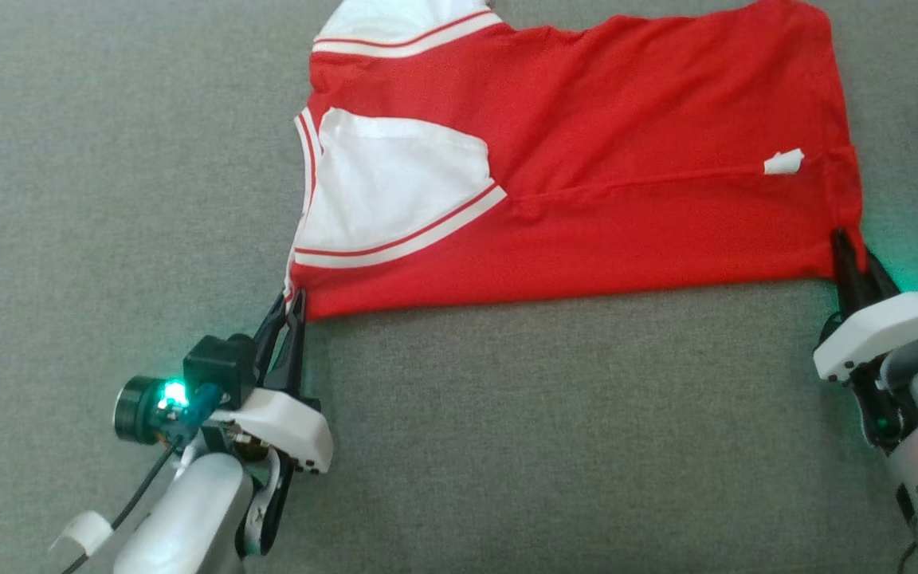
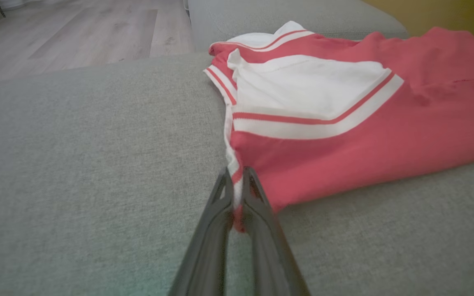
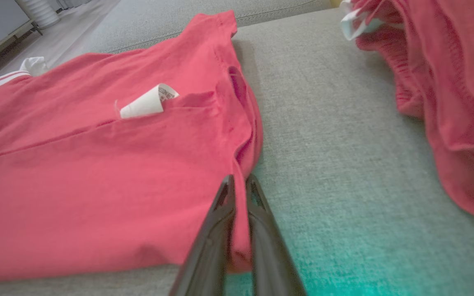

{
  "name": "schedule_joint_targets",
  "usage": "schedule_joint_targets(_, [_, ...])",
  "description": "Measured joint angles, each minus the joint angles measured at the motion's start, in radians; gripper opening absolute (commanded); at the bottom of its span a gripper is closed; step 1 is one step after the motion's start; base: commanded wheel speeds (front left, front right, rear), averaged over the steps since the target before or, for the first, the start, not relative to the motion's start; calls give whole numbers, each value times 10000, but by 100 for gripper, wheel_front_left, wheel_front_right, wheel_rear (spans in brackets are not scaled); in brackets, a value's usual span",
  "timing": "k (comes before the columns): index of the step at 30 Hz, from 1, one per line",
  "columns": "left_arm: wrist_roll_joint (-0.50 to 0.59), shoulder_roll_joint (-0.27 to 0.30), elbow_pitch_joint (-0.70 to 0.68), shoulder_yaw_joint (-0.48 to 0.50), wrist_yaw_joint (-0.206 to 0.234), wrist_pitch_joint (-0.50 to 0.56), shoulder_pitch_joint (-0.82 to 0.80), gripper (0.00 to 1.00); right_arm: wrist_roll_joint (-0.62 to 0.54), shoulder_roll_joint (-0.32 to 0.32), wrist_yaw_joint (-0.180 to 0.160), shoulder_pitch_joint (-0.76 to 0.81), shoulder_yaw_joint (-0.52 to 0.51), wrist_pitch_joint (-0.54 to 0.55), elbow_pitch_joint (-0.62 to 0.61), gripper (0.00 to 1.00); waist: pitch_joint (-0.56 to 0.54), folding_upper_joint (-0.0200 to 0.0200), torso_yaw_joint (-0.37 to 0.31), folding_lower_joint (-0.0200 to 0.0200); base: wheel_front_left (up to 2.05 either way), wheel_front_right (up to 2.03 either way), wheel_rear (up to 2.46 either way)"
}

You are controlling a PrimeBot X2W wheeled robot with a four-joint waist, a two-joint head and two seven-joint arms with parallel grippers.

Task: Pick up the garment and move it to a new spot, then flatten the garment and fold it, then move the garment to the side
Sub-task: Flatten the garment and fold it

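My left gripper (image 2: 237, 183) has its two dark fingers drawn nearly together, pinching one near corner of the garment (image 1: 586, 183), with a strip of red and white trim caught between the tips. I read the right gripper (image 3: 239, 183) the same way: jaws narrow, a fold of red hem nipped between them at the other near corner. Under both jaws is the grey cushion (image 1: 507, 438). The garment lies spread on it, reaching ahead of both jaws and across the span between them, mostly flat, with one long crease. Just ahead and right of the left jaws sits a white panel (image 2: 303, 86) edged in stripes. Ahead and left of the right jaws a white label (image 3: 148, 102) pokes from a seam. Right of the right jaws, apart from the garment, is a bunched red cloth (image 3: 459, 102). Far beyond the left jaws, wooden floor (image 2: 76, 33).
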Motion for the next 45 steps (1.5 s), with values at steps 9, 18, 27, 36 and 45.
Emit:
schedule_joint_targets(9, [-15, 251, -372, -253, 12, -104, 740, 0, 963, -491, 2, 865, 535, 138, -274, 0, -730, 0, 58, -1, 0, 0, 0])
schedule_joint_targets(18, [-17, 796, -1689, -729, 217, 253, 2900, 0, 1384, -1241, 2, 2651, 963, 136, -1141, 0, -1600, 0, -29, -2, 0, 0, 0])
schedule_joint_targets(27, [-107, 1014, -2397, -890, 499, 516, 3520, 0, 1390, -1312, 2, 3588, 708, 142, -1607, 100, -1778, 0, -14, -1, 0, 0, 0])
schedule_joint_targets(36, [-2, 1292, -2577, -849, 522, 669, 3235, 100, 1066, -1296, 2, 3588, -12, 136, -2222, 100, -1617, 0, -302, 0, 0, 0, 0])
schedule_joint_targets(45, [426, 2332, -3269, -288, -353, 2019, -99, 100, 334, -1060, 2, 3421, -326, 159, -3678, 100, -883, 0, -933, 2, 0, 0, 0])
